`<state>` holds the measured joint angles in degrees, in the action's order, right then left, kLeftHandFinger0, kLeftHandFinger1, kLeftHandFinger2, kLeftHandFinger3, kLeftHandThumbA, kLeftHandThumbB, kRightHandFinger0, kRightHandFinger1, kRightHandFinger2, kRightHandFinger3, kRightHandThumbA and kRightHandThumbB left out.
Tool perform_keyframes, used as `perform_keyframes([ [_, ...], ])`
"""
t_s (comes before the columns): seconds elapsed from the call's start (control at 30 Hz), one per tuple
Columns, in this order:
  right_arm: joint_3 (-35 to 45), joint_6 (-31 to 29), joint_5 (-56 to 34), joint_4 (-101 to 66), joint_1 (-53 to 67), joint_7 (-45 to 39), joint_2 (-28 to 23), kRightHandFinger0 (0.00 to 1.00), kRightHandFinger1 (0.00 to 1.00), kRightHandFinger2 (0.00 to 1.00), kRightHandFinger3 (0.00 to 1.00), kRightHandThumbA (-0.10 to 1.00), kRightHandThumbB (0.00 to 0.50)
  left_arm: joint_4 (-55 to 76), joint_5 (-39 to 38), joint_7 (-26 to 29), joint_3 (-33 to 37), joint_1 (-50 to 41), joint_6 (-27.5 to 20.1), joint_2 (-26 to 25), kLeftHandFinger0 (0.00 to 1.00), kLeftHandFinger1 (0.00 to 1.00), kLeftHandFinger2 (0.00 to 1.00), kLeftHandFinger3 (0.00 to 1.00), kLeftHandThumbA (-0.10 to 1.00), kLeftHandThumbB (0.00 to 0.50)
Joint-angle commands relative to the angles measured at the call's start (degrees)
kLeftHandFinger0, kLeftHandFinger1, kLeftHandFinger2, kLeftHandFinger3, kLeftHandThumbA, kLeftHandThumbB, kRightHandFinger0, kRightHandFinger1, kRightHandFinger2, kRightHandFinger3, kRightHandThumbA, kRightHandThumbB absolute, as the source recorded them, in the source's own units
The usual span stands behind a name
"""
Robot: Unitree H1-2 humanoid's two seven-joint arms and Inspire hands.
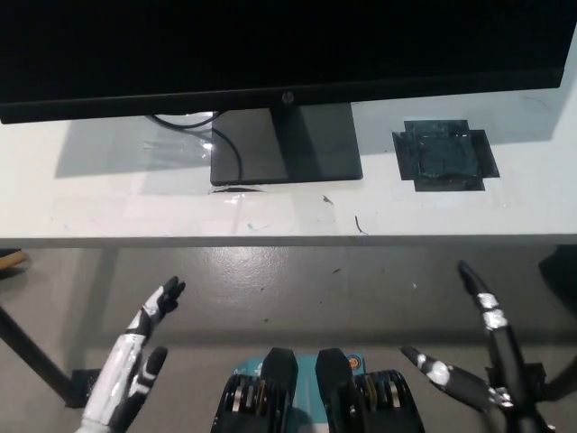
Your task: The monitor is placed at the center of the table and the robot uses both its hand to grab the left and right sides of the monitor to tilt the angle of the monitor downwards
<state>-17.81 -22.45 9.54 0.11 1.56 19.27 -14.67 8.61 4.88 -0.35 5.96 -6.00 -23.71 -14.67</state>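
Observation:
A black monitor (270, 50) fills the top of the head view, standing on its flat black base (297, 149) on the white table (135, 207). Its screen is dark and the lower bezel runs slightly slanted across the picture. My white left hand (135, 361) hangs low at the lower left, in front of the table edge, open with fingers spread and holding nothing. My black right hand (478, 352) is at the lower right, also open with fingers apart, below the table edge. Both hands are well apart from the monitor.
A black cable (225, 144) loops behind the base on the table. A dark square patch of tape (444, 155) lies on the table right of the base. The grey floor (315, 280) shows below the table's front edge.

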Motion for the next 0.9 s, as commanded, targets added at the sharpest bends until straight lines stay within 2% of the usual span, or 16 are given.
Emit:
perform_keyframes([
  [0.0, -2.1, -4.5, 7.8, -8.5, 0.4, 12.0, -4.2, 1.0, 1.0, 1.0, 1.0, 1.0, 0.347, 10.3, -2.5, -0.9, -2.9, -1.2, -3.2, -2.6, 1.0, 1.0, 1.0, 1.0, 1.0, 0.409],
  [0.03, -1.4, -4.5, 7.5, -10.4, 0.1, 12.1, -5.2, 1.0, 1.0, 1.0, 1.0, 1.0, 0.377, 12.8, -2.6, -0.7, -4.7, -0.6, -3.2, -3.9, 1.0, 1.0, 1.0, 1.0, 1.0, 0.403],
  [0.1, 0.8, -4.5, 6.1, -13.0, -0.2, 10.0, -6.8, 1.0, 1.0, 1.0, 1.0, 1.0, 0.429, 15.9, -2.4, 0.4, -8.2, 0.2, -2.0, -4.5, 1.0, 1.0, 1.0, 1.0, 1.0, 0.445],
  [0.13, 1.8, -4.5, 5.3, -13.8, -0.5, 9.1, -7.4, 1.0, 1.0, 1.0, 1.0, 1.0, 0.438, 16.7, -1.5, 1.0, -10.0, 0.7, -1.5, -4.4, 1.0, 1.0, 1.0, 1.0, 1.0, 0.489],
  [0.23, 5.9, -4.5, 2.3, -15.0, -2.4, 6.4, -9.6, 1.0, 1.0, 1.0, 1.0, 1.0, 0.429, 18.0, -3.0, 0.5, -15.1, 2.6, 0.9, -7.0, 1.0, 1.0, 1.0, 1.0, 1.0, 0.431],
  [0.27, 7.6, -4.5, 0.9, -14.8, -3.3, 4.9, -10.2, 1.0, 1.0, 1.0, 1.0, 1.0, 0.445, 17.5, -2.8, 0.6, -16.8, 3.2, 0.5, -8.2, 1.0, 1.0, 1.0, 1.0, 1.0, 0.402],
  [0.37, 11.0, -4.5, -2.5, -14.0, -5.0, 1.6, -11.8, 1.0, 1.0, 1.0, 1.0, 1.0, 0.464, 14.7, -3.9, 0.9, -20.9, 4.1, -0.6, -10.1, 1.0, 1.0, 1.0, 1.0, 1.0, 0.45],
  [0.4, 13.1, -4.5, -3.7, -12.6, -7.2, 0.1, -12.8, 1.0, 1.0, 1.0, 1.0, 1.0, 0.48, 12.5, -6.2, 0.2, -22.6, 5.4, -0.2, -12.6, 1.0, 1.0, 1.0, 1.0, 1.0, 0.467],
  [0.47, 15.2, -4.2, -6.3, -10.1, -10.5, -2.2, -14.2, 1.0, 1.0, 1.0, 1.0, 1.0, 0.462, 9.4, -9.0, -1.0, -24.8, 7.3, -0.8, -16.0, 1.0, 1.0, 1.0, 1.0, 1.0, 0.457],
  [0.57, 16.9, -2.9, -9.7, -7.5, -14.2, -5.2, -15.5, 1.0, 1.0, 1.0, 1.0, 1.0, 0.441, 5.8, -10.4, -1.8, -26.8, 9.2, -1.6, -19.3, 1.0, 1.0, 1.0, 1.0, 1.0, 0.467],
  [0.67, 18.3, 0.2, -13.4, -3.7, -19.5, -8.7, -16.7, 1.0, 1.0, 1.0, 1.0, 1.0, 0.445, 4.1, -12.4, -2.5, -28.9, 10.9, 2.5, -22.5, 1.0, 1.0, 1.0, 1.0, 1.0, 0.498],
  [0.8, 19.4, 1.5, -16.4, 2.0, -25.3, -13.0, -17.9, 1.0, 1.0, 1.0, 1.0, 1.0, 0.393, 1.6, -13.0, -3.1, -29.9, 13.6, 5.8, -25.5, 1.0, 1.0, 1.0, 1.0, 1.0, 0.5],
  [0.87, 19.9, 1.9, -18.0, 3.7, -26.9, -14.9, -18.1, 1.0, 1.0, 1.0, 1.0, 1.0, 0.391, 1.0, -12.9, -3.5, -30.1, 14.4, 7.1, -26.3, 1.0, 1.0, 1.0, 1.0, 1.0, 0.5],
])
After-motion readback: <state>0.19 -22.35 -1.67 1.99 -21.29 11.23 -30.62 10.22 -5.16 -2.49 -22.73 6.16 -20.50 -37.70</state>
